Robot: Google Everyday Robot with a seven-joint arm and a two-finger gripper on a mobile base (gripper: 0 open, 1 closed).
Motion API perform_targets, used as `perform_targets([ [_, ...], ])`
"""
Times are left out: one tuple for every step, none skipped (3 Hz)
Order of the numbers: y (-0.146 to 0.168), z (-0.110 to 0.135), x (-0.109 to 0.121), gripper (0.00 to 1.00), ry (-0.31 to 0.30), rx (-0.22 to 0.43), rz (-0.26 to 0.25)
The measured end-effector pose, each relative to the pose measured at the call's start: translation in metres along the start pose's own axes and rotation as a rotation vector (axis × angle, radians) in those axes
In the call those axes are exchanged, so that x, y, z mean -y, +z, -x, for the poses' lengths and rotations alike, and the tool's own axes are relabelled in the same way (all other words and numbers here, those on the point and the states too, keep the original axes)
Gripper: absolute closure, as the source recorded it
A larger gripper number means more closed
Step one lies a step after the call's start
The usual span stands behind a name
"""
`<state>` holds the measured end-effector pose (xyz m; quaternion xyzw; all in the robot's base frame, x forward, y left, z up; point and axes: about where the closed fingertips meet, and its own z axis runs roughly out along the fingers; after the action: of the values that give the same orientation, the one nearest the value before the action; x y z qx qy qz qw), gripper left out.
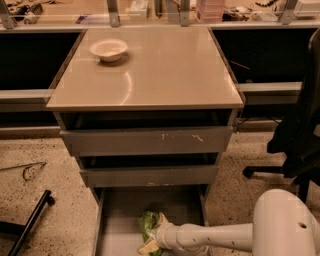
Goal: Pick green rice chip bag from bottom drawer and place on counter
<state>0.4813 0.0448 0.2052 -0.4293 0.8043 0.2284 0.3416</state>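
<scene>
Speckled beige floor [45,200], grey three-drawer cabinet centre frame, cluttered bench [65,10] behind it.

Gripper [153,240]: low in the bottom drawer [120,210], at the end of the white arm [210,236] that reaches in from the right. It sits against the green rice chip bag [148,224]. It's spread wide, not pressed together. Can't tell if it's pinching the bag.

Bag: crumpled, on the drawer floor, near the drawer's middle. A yellowish bit shows at its lower edge.

Bottom drawer is pulled well out; plain grey floor visible around the bag. Middle drawer [150,175] and top drawer [147,141] stand slightly ajar.

Counter [165,70]: glossy tan top. White bowl [108,49] at its back-left corner.

Surroundings: black office chair [300,135] to the right, black bar [30,220] lying on the floor at left, thin wire piece [27,170] beside it.
</scene>
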Motion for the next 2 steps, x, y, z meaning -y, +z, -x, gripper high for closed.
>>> perform_targets([
  [0.013,0.0,0.002,0.0,0.009,0.002,-0.003],
  [0.037,-0.007,0.008,0.0,0.03,-0.01,-0.023],
])
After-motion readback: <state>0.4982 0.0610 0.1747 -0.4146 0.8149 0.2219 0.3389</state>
